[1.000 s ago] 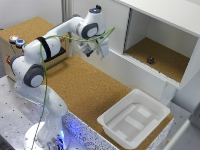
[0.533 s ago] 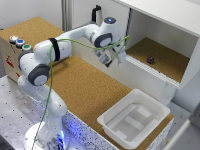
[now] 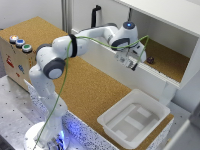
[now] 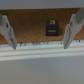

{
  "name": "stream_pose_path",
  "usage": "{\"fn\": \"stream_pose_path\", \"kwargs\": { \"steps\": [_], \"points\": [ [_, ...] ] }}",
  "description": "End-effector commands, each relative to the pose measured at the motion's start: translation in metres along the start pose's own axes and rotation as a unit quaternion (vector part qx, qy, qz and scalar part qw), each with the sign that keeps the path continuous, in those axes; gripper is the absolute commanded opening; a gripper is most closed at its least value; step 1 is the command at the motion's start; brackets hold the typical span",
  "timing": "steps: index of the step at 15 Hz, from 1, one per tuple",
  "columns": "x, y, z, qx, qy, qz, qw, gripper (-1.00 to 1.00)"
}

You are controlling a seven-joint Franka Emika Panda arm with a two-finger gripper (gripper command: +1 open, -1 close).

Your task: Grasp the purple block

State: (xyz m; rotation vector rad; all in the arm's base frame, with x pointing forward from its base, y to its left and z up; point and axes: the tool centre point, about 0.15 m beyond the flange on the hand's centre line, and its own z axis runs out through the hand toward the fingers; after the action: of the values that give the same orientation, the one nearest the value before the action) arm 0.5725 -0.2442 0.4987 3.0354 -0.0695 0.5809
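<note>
Reaching across the cork-topped counter (image 3: 95, 95), the white arm (image 3: 75, 47) stretches from its base toward the white cabinet (image 3: 170, 30) on the exterior view's right. End effector (image 3: 131, 64) sits at the front lip of the cabinet's open shelf, above the low white wall that borders it.

Purple block (image 3: 151, 60): small, dark, cube-like, lying on the shelf's cork floor just beside the end effector, on the side toward the exterior view's right. Apart from the fingers, not touching.

Wrist view: both fingers (image 4: 7, 31) spread wide, nothing between them. Purple block (image 4: 52, 27) shows beyond the fingertips, roughly between the two fingers' lines but deeper into the shelf. A pale patch shows on its face; detail too blurred to read. White shelf edge (image 4: 42, 47) runs across in front of the block.

Other items: white tray (image 3: 150, 106) with one deep hollow rests on the counter, well apart from the block and lower in the exterior view. Green cable (image 3: 100, 36) trails along the arm. Wooden box (image 3: 15, 62) at the exterior view's left carries three round buttons (image 3: 20, 43) along the upper edge of its front.
</note>
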Motion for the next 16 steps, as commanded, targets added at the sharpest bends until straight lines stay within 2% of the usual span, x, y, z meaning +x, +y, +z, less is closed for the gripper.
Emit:
{"fn": "stream_pose_path", "kwargs": {
  "steps": [1,5,11,13,14,16],
  "points": [
    [0.067,0.021,0.037,0.014,-0.04,0.002,0.999,1.0],
    [0.078,0.015,0.058,0.013,-0.036,0.007,0.999,1.0],
    [0.099,0.011,0.066,-0.001,0.001,0.005,1.0,1.0],
    [0.104,0.012,0.073,-0.006,0.003,0.013,1.0,1.0],
    [0.106,0.014,0.077,-0.009,0.006,0.018,1.0,-1.0],
    [0.109,0.018,0.081,-0.016,0.011,0.022,1.0,-1.0]
  ]
}}
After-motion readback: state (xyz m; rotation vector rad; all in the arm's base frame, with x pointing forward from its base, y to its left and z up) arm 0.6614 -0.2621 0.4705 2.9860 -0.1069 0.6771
